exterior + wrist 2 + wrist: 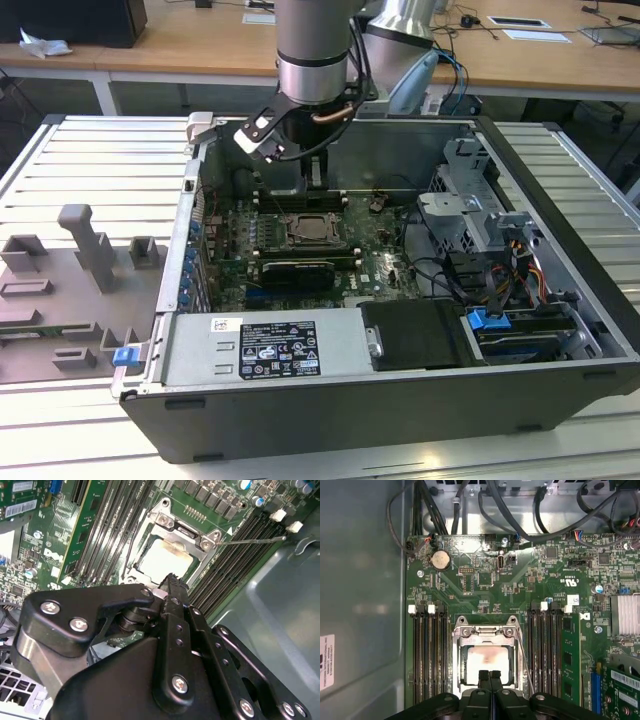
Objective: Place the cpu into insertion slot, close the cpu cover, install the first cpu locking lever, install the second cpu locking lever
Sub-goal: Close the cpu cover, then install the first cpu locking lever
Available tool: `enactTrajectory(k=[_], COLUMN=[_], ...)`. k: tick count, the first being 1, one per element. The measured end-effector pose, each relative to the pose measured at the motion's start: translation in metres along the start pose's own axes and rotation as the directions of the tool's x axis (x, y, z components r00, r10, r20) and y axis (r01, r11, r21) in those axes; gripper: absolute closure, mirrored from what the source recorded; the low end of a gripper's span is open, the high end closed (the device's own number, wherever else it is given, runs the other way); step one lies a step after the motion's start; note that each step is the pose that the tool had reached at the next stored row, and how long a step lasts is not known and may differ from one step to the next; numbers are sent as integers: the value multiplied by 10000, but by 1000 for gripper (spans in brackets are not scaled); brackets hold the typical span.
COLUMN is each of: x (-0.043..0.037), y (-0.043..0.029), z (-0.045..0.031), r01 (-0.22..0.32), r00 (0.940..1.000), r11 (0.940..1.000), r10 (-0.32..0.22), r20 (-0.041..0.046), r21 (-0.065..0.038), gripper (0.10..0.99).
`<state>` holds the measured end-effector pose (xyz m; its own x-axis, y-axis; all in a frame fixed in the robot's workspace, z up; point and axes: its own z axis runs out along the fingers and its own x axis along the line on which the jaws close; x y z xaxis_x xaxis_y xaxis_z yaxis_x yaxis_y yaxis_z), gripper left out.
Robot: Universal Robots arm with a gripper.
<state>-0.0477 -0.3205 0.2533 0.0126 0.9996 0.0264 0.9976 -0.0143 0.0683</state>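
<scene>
The cpu [487,661] lies in the insertion slot [312,230], its pale metal top [162,560] showing through the window of the cpu cover [482,632]. That silvery frame plate [186,532] rests flat over the chip. A thin wire locking lever [250,540] angles away from the socket's corner over the memory slots; another runs beside the socket [525,662]. My gripper [490,676] hangs just above the socket's edge, fingers pressed together with nothing between them. Its black fingertips [172,578] end close over the cover's rim. Seen from outside, the gripper [310,180] is inside the open computer case.
Long black memory slots [427,655] flank the socket on both sides. Cables [470,500] run along the case wall beyond the board. A drive cage [470,200] and a power supply [270,350] fill the case's other parts. Grey fixtures [90,250] stand at the exterior view's left.
</scene>
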Motion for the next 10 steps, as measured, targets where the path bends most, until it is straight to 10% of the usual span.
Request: enactTrajectory(k=[10], x=[-1], y=[-57], z=[-4], r01=[0], r00=[10000], r11=[10000], r10=[0], r20=[0], r21=[0], gripper=[980])
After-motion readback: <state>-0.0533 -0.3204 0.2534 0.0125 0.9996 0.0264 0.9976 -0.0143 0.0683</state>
